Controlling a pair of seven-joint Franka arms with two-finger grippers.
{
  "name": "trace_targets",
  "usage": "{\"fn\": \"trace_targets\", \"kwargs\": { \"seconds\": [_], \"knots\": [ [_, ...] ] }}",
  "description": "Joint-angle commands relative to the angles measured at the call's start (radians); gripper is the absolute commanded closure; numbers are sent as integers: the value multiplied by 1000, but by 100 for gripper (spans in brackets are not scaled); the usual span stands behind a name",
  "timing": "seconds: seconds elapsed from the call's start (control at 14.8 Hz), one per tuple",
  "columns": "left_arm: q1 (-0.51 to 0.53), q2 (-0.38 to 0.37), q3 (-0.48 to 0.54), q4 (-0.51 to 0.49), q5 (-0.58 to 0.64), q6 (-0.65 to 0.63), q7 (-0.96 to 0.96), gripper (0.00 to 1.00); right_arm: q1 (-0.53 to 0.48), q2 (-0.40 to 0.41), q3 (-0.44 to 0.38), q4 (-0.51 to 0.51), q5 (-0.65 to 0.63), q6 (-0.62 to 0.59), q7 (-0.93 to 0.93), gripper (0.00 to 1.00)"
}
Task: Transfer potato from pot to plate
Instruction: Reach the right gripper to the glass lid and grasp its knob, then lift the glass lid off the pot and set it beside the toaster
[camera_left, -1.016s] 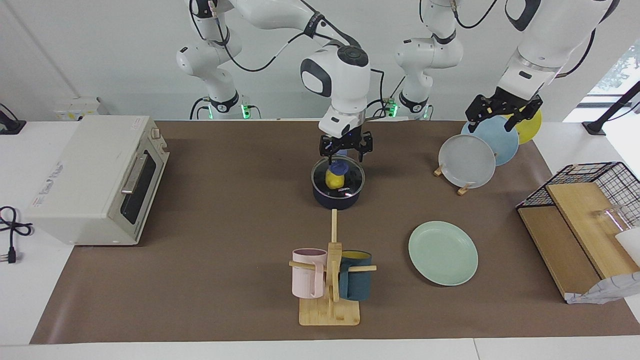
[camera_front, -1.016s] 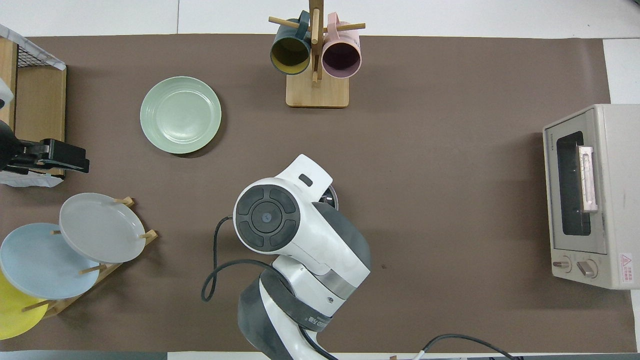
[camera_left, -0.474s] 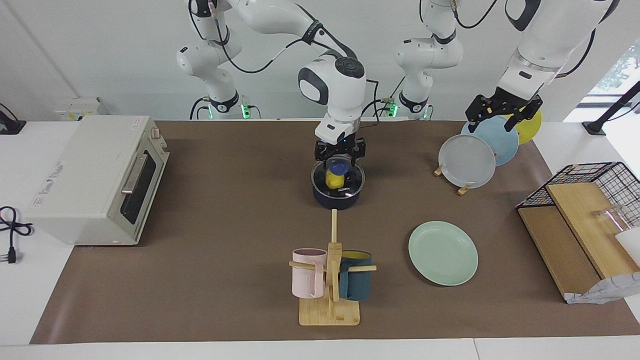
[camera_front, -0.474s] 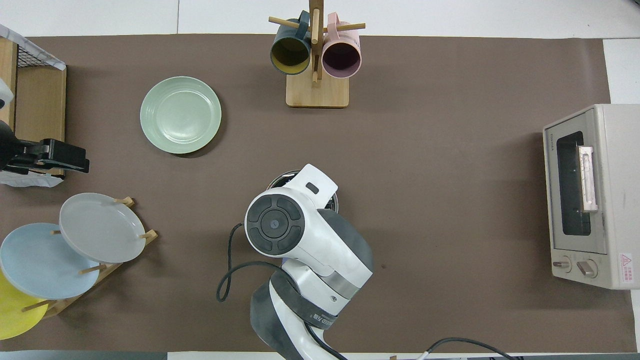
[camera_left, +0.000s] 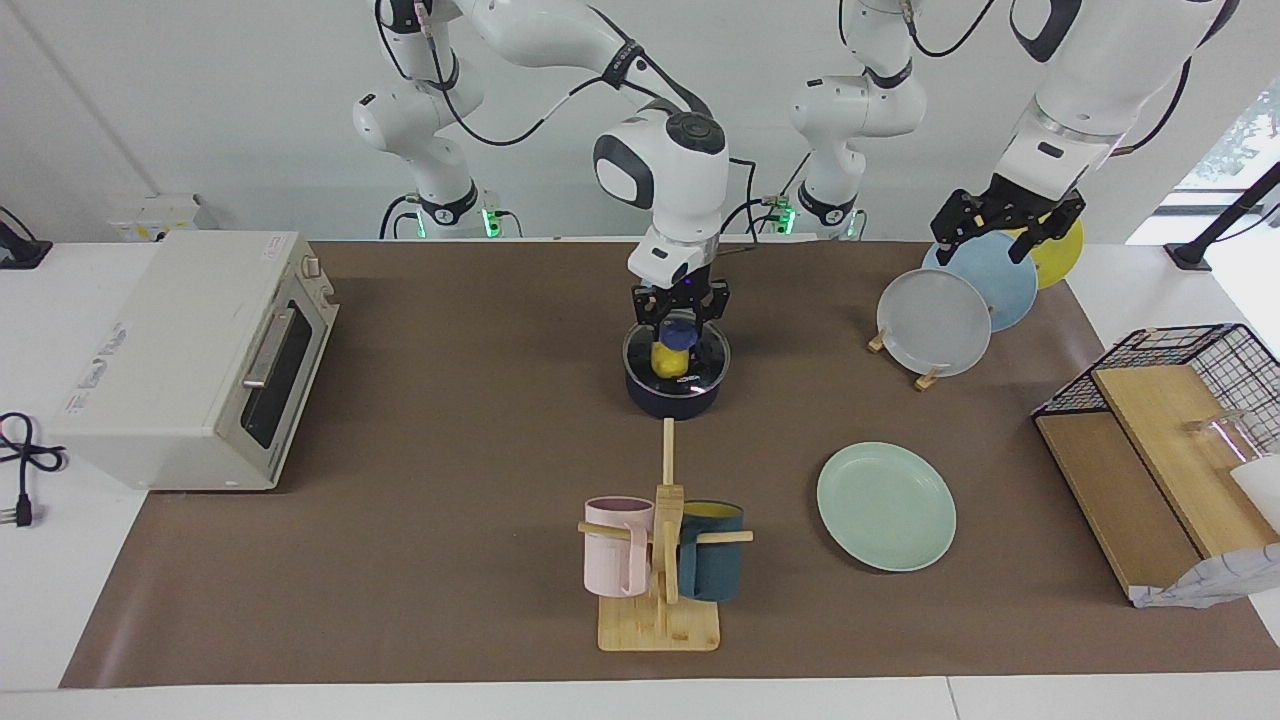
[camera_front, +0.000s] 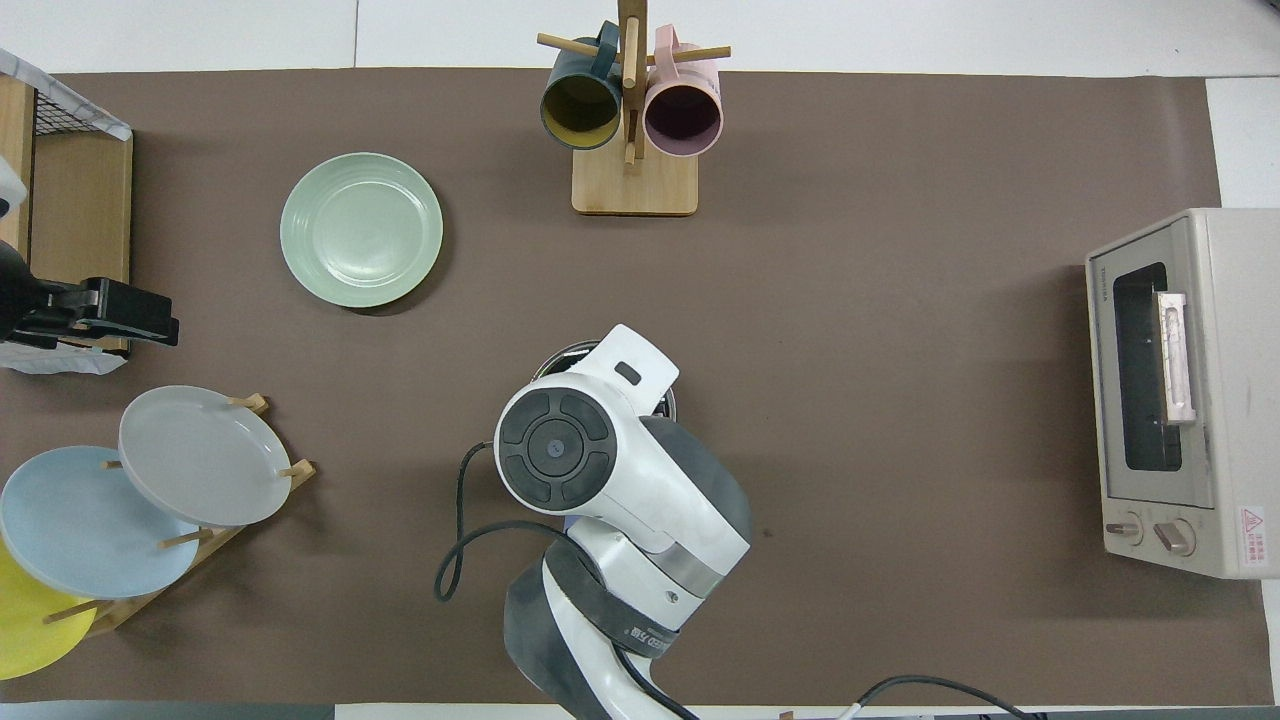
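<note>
The dark navy pot (camera_left: 672, 398) stands mid-table, nearer to the robots than the mug rack. The yellow potato (camera_left: 667, 358) sits inside it, under what looks like a clear lid with a blue knob (camera_left: 679, 327). My right gripper (camera_left: 680, 318) is right over the pot, its fingers closed on the blue knob. In the overhead view the right arm hides the potato and all but a bit of the pot's rim (camera_front: 560, 355). The mint-green plate (camera_left: 886, 506) lies empty toward the left arm's end. My left gripper (camera_left: 990, 245) waits open over the plate rack.
A wooden rack (camera_left: 905, 345) holds grey, light blue and yellow plates. A mug tree (camera_left: 662, 560) carries a pink mug and a teal mug. A toaster oven (camera_left: 195, 355) stands at the right arm's end, and a wire basket with wooden boards (camera_left: 1165, 420) at the left arm's end.
My right gripper has come down closer over the pot and its fingers have narrowed around the blue knob. The left arm, pot, potato and plate have not moved.
</note>
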Motion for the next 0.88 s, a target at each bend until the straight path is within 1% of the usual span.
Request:
{"fn": "trace_targets", "kwargs": {
  "seconds": [0.0,0.14,0.2,0.34,0.41,0.54,0.68,0.81],
  "knots": [
    [13,-11,-6,-11,-9,0,9,0,-13,-20,3,-11,-15,25,-16,96],
    [13,-11,-6,-11,-9,0,7,0,-17,-34,-6,17,-15,-14,-25,99],
    [13,-11,-6,-11,-9,0,7,0,-31,-40,-6,49,-15,-58,-33,99],
    [13,-11,-6,-11,-9,1,7,0,-74,-57,-6,101,-11,-150,-127,100],
    [13,-11,-6,-11,-9,0,7,0,-109,-67,-6,104,-6,-175,-192,100],
    [13,-11,-6,-11,-9,0,7,0,-215,-96,-6,77,1,-193,-334,100],
    [13,-11,-6,-11,-9,0,7,0,-342,-100,-5,54,7,-212,-539,100],
    [13,-11,-6,-11,-9,0,7,0,-468,-122,-5,-21,12,-201,-730,100]
  ]
}}
